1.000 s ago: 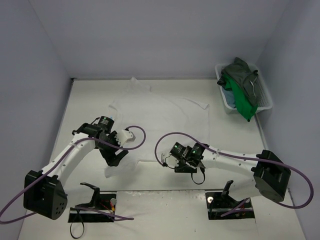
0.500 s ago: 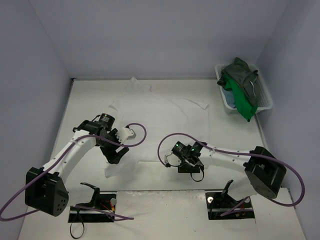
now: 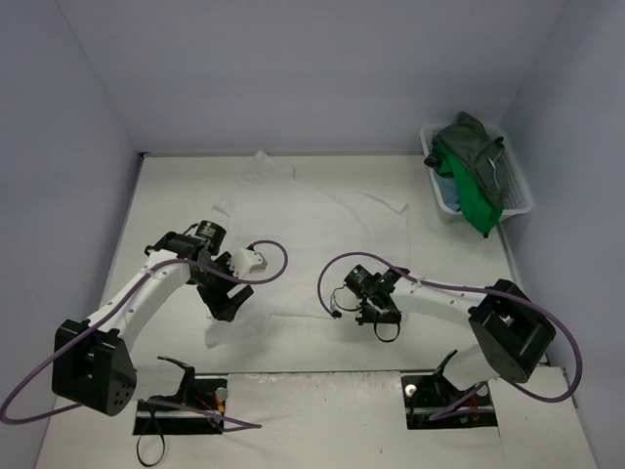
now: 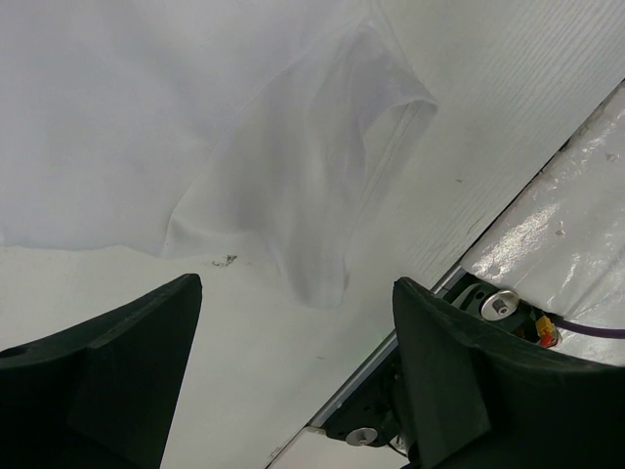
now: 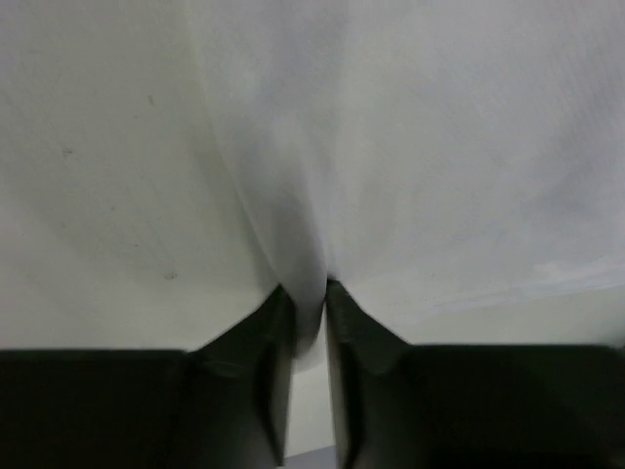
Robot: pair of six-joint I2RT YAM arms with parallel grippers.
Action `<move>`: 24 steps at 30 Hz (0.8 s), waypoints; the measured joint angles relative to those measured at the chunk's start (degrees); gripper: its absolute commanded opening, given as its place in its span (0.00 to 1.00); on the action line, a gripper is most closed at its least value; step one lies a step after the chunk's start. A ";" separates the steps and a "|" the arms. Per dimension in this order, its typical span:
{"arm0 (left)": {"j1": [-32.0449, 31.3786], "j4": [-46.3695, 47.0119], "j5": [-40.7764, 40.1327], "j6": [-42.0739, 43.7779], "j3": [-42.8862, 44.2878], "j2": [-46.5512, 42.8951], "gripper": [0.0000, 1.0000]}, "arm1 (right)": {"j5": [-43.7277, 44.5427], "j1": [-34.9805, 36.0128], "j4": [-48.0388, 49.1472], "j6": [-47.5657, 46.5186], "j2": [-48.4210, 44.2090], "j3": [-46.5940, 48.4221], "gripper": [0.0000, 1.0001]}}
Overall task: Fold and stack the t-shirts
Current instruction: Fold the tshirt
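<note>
A white t-shirt [image 3: 312, 230] lies spread flat on the white table. My right gripper [image 3: 354, 311] is at the shirt's near hem. In the right wrist view the right gripper [image 5: 308, 293] is shut on a raised fold of the white t-shirt [image 5: 410, 147]. My left gripper [image 3: 227, 305] hovers over the shirt's near left corner. The left gripper [image 4: 295, 288] stands open and holds nothing, with a sleeve of the white t-shirt [image 4: 303, 176] below it. A dark grey-green t-shirt [image 3: 474, 147], a bright green t-shirt [image 3: 471, 200] and a bit of a teal-blue t-shirt [image 3: 446, 191] are heaped in a basket.
The white mesh basket [image 3: 520, 193] stands at the back right against the wall. Grey walls close in the table on three sides. The two arm bases and their black mounting plates [image 3: 181, 405] sit along the near edge.
My right gripper has closed on a fold of the white t-shirt. The left arm shifted slightly, and its gripper stayed open.
</note>
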 measured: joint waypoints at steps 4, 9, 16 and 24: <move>-0.09 -0.39 1.03 0.17 0.35 0.44 0.74 | -0.46 -0.04 0.13 -0.24 0.63 0.00 0.00; -3.17 -1.44 1.42 1.07 0.42 0.39 0.74 | -0.55 -0.04 0.15 -0.24 0.63 0.00 0.00; -15.85 -0.87 -1.66 1.55 -3.19 -1.68 0.75 | -0.59 -0.31 0.15 -0.04 0.63 0.00 0.00; -17.33 3.30 -6.29 2.16 -7.98 -0.72 0.75 | -0.72 -0.37 0.15 0.74 0.63 0.13 0.00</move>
